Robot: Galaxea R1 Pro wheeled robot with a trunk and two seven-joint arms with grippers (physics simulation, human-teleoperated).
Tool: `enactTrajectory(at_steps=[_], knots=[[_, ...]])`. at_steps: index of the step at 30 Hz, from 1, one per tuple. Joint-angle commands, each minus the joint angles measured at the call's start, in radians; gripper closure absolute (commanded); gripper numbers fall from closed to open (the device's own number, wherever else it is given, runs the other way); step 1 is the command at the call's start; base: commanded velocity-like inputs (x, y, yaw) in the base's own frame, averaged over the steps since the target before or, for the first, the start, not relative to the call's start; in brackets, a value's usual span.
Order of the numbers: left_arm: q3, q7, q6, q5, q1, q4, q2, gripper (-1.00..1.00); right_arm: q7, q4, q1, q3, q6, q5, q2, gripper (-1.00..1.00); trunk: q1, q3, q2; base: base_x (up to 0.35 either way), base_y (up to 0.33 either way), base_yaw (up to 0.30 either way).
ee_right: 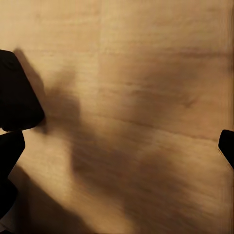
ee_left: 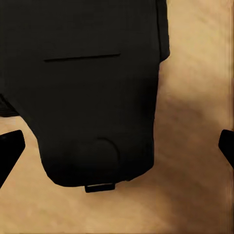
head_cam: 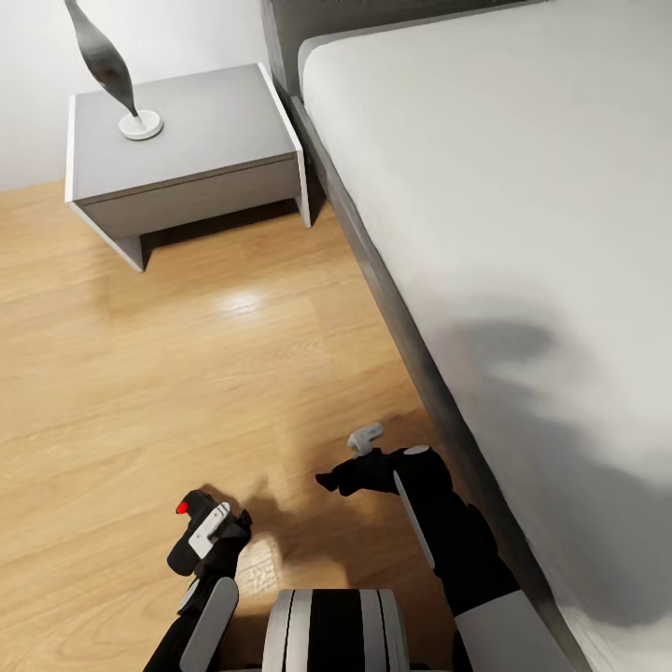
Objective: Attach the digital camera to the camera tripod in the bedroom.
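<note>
The digital camera [head_cam: 193, 504] is a small black box with a red spot on its corner, low over the wood floor at the bottom left of the head view. My left gripper [head_cam: 198, 537] is right at it. In the left wrist view the camera's black body [ee_left: 87, 97] lies between the spread fingertips [ee_left: 9, 148], and a gap of floor separates it from the other tip, so the gripper is open. I cannot tell whether the camera rests on the floor. My right gripper [head_cam: 334, 481] hangs open over bare floor [ee_right: 146, 97]. The camera tripod is out of view.
A grey bed [head_cam: 485, 187] with a dark frame runs along the right side, close to my right arm. A grey nightstand [head_cam: 187, 140] stands at the back left against the white wall, with a twisted grey ornament [head_cam: 107, 65] on a white base. Wood floor [head_cam: 233, 373] lies between.
</note>
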Motion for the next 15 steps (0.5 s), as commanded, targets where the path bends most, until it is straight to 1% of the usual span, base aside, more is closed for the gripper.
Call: enactTrajectory(at_steps=[1, 15], knots=[[0.000, 0.001, -0.005, 0.010, 0.000, 0.000, 0.000, -1.00, 0.008, -0.001, 0.000, -0.001, 0.003, 0.010, 0.000, -1.00, 0.000, -0.001, 0.000, 0.058, 0.000, 0.000], [0.000, 0.001, -0.006, 0.009, 0.000, 0.000, 0.000, -1.00, 0.009, -0.001, 0.000, -0.001, 0.004, 0.010, 0.000, -1.00, 0.000, -0.001, 0.000, 0.015, 0.000, 0.000]])
